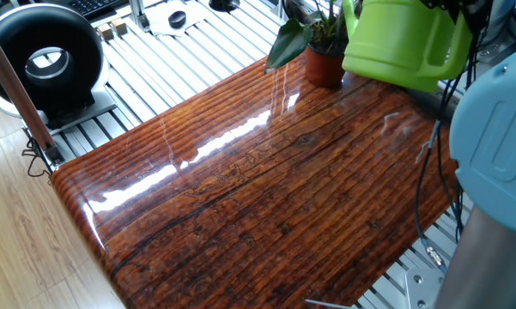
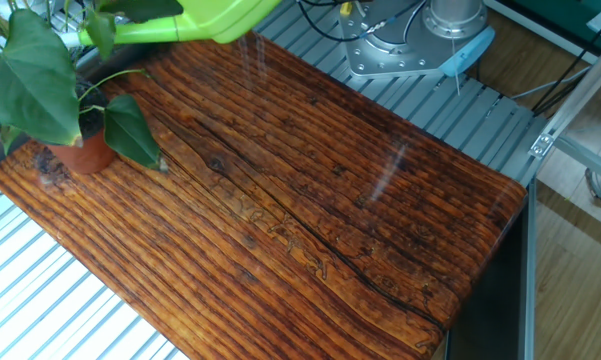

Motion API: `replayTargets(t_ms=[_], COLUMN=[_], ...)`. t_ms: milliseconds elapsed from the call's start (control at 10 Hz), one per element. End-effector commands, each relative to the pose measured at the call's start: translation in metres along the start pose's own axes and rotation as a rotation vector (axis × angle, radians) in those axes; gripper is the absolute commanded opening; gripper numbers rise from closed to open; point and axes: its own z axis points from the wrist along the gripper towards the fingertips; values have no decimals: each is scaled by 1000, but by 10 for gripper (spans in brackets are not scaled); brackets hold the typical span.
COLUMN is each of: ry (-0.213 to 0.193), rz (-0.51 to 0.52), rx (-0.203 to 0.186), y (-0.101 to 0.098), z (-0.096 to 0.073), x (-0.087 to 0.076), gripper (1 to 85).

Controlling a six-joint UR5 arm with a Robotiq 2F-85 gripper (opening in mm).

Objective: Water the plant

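Note:
The plant point(image 1: 323, 53) has broad dark green leaves and a terracotta pot, and stands at the far corner of the wooden tabletop point(image 1: 240, 197). A lime-green watering can point(image 1: 403, 41) hangs in the air right beside it, tilted, with its spout toward the leaves. My gripper point(image 1: 447, 6) shows only as a dark part at the top edge, over the can's handle, shut on it. In the other fixed view the plant point(image 2: 42, 95) is at the left edge, and the can's spout point(image 2: 130, 31) reaches over its upper leaves. The gripper is out of frame there.
My arm's blue-grey housing point(image 1: 494, 146) fills the right edge, with black cables point(image 1: 431, 163) hanging over the table. A black ring-shaped device point(image 1: 43, 60) sits on the slatted aluminium frame at left. The robot base point(image 2: 450, 25) stands beyond the table's far side.

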Motion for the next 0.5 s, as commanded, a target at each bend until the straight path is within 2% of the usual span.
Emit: replayTargets(t_ms=[0, 100, 200, 400], ry=[-43, -111, -136, -148], rz=[284, 430, 475, 526], rx=[61, 166, 175, 180], y=[-2, -16, -10, -6], z=[-8, -15, -18, -20], x=[-18, -32, -39, -45], gripper=[13, 13, 13, 13])
